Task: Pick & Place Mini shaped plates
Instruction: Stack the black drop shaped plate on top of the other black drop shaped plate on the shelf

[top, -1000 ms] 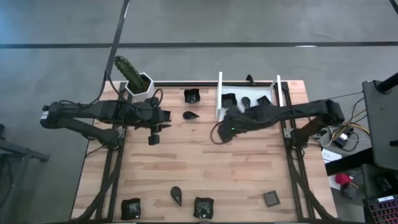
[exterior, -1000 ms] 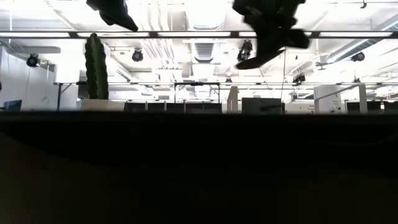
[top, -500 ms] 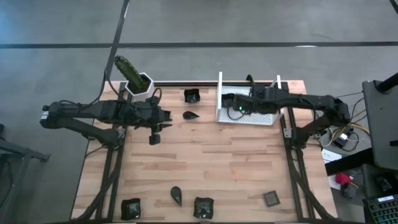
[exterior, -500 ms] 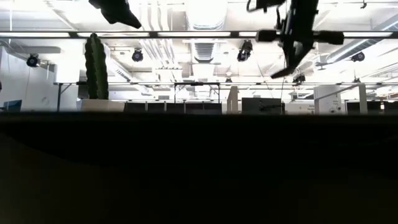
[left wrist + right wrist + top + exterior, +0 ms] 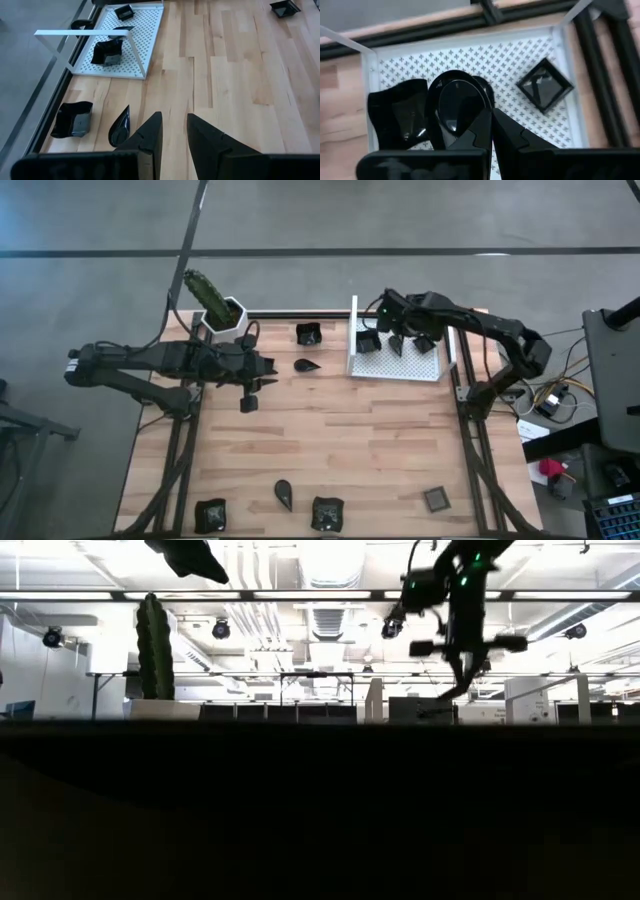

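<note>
Several tiny dark glossy plates show in the high view. A square one point(image 5: 309, 333) and a teardrop one point(image 5: 306, 365) lie near the far edge, and several more lie along the near edge point(image 5: 285, 494). Others sit in the white perforated tray point(image 5: 432, 368). My right gripper point(image 5: 492, 114) hangs over the tray point(image 5: 520, 60), shut on a teardrop plate point(image 5: 452, 102). My left gripper point(image 5: 174, 134) is open and hovers above the wood beside the teardrop plate point(image 5: 120, 127) and the square plate point(image 5: 72, 120). My right gripper point(image 5: 393, 330) pinches the teardrop plate by its rim point(image 5: 479, 114) between the two fingers. The fingers point down into the tray from above. The plate is lifted clear, tilted, above another plate point(image 5: 484, 89) lying on the tray floor.
A white hexagonal pot with a green cactus point(image 5: 222, 310) stands at the far left corner, behind my left arm. The tray has upright white side walls point(image 5: 352, 335). A square plate point(image 5: 543, 85) and a bent square one point(image 5: 397, 117) lie in the tray. Bare wood fills the table's middle.
My right gripper has carried the teardrop plate from above the table's middle toward the far edge and right, over the tray, turning as it went and ending with its fingers pointing down. My left arm has kept still.
</note>
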Action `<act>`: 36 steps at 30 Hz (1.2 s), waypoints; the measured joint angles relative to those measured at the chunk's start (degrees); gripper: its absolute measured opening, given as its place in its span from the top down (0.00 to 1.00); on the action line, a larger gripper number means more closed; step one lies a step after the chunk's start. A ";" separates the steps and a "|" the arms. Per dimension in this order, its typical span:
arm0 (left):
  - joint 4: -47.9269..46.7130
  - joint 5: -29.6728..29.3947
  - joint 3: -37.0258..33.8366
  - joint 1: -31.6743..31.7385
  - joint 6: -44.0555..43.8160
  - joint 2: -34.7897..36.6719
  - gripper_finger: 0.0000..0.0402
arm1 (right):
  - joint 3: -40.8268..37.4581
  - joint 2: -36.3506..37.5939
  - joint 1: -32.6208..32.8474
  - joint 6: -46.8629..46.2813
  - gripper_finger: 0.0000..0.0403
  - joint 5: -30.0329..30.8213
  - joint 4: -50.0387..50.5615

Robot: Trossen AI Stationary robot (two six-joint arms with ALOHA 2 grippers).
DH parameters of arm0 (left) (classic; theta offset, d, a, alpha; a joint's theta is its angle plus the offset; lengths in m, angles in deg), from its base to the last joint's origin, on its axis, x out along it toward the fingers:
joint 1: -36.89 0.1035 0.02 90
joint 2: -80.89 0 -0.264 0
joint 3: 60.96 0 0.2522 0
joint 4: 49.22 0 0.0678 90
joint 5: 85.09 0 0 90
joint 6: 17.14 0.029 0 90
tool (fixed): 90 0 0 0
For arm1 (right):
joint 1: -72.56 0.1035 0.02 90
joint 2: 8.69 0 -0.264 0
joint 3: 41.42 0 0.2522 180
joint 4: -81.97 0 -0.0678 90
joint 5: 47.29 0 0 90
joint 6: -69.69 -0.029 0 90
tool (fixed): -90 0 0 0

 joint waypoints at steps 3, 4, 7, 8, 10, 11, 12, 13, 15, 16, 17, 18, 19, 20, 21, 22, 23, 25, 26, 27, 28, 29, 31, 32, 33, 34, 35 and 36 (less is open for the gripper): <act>0.00 0.00 -0.02 0.00 0.05 0.00 0.79 | -1.09 -3.14 -2.54 1.24 0.98 -3.69 -1.01; 0.00 0.00 -0.02 0.00 0.19 0.00 0.79 | -1.40 -4.19 -3.07 1.42 0.98 -4.29 -1.05; 0.00 0.00 -0.02 0.00 0.75 0.00 0.79 | -2.32 -7.15 -3.93 2.15 0.98 -5.30 -1.15; 0.00 0.00 0.00 0.00 0.76 0.00 0.79 | -2.59 -8.15 -3.95 2.27 0.98 -5.36 -1.44; 0.00 -0.02 0.00 0.00 0.79 0.00 0.79 | -2.75 -9.96 -4.01 2.52 0.98 -5.31 -1.46; 0.00 0.00 -0.02 0.00 0.78 0.00 0.79 | -2.75 -10.76 -4.03 2.70 0.98 -5.28 -1.73; 0.00 -0.02 -0.02 0.00 0.79 0.00 0.79 | -2.75 -11.46 -4.08 2.92 0.98 -5.16 -2.36; 0.00 -0.01 -0.01 0.00 0.79 0.00 0.79 | -2.75 -12.13 -4.08 3.13 0.98 -4.98 -3.05; 0.00 -0.02 -0.02 0.00 0.81 0.00 0.79 | -2.75 -13.23 -4.25 3.62 0.98 -4.85 -3.96; 0.00 -0.02 -0.02 0.00 0.81 0.00 0.79 | -2.75 -13.65 -4.27 3.77 0.98 -4.60 -4.48; 0.00 -0.02 -0.02 0.00 0.81 0.00 0.79 | -2.75 -13.98 -4.27 3.82 0.98 -3.96 -4.85; 0.00 -0.02 0.00 0.00 0.81 0.00 0.79 | -2.77 -14.22 -4.32 3.92 0.98 -3.47 -4.94; 0.00 -0.02 -0.02 0.00 0.83 0.00 0.79 | -2.78 -14.48 -4.38 3.93 0.98 -2.91 -5.00; 0.00 -0.02 -0.02 0.00 0.83 0.00 0.79 | -2.80 -14.64 -4.42 3.94 0.98 -2.43 -5.14; 0.01 -0.02 -0.01 0.00 0.84 0.00 0.79 | -2.80 -14.71 -4.48 3.95 0.98 -2.31 -5.15; 0.01 -0.02 -0.01 0.00 0.92 0.00 0.79 | -2.80 -14.74 -4.60 3.98 0.98 -2.17 -5.14; 0.02 -0.02 -0.01 0.00 1.00 0.00 0.79 | -2.81 -14.74 -4.78 3.98 0.98 -2.12 -5.18; 0.02 -0.02 -0.01 0.00 1.37 0.00 0.79 | -2.82 -14.74 -5.21 3.98 0.98 -2.07 -5.40; 0.02 -0.02 0.00 0.00 1.59 0.00 0.79 | -2.82 -14.74 -5.45 4.12 0.98 -2.04 -5.76; 0.02 -0.02 -0.02 0.00 1.84 0.00 0.79 | -2.83 -14.74 -5.65 4.66 0.98 -2.05 -6.26; 0.02 -0.02 0.00 0.00 2.01 0.00 0.79 | -2.92 -14.74 -5.81 5.42 0.98 -2.06 -6.95; 0.02 -0.02 -0.02 0.04 2.07 0.00 0.79 | -3.02 -14.74 -5.91 5.81 0.98 -2.04 -7.42; 0.02 -0.04 0.00 0.02 2.08 0.00 0.79 | -3.23 -14.74 -5.96 6.22 0.98 -2.24 -7.71; 0.02 -0.02 -0.02 0.02 2.09 0.00 0.79 | -3.31 -14.74 -5.96 6.29 0.98 -2.33 -7.85; 0.02 -0.02 -0.01 0.02 2.10 0.00 0.79 | -3.46 -14.74 -5.96 6.39 0.98 -2.39 -7.97; 0.02 -0.03 -0.01 0.02 2.10 0.00 0.79 | -3.69 -14.74 -5.96 6.57 0.98 -2.48 -8.12; 0.02 -0.04 -0.02 0.02 2.10 0.00 0.79 | -3.97 -14.74 -5.96 6.56 0.98 -2.50 -8.31; 0.02 -0.04 -0.01 0.02 2.11 0.00 0.79 | -4.23 -14.74 -5.96 6.51 0.98 -2.52 -8.48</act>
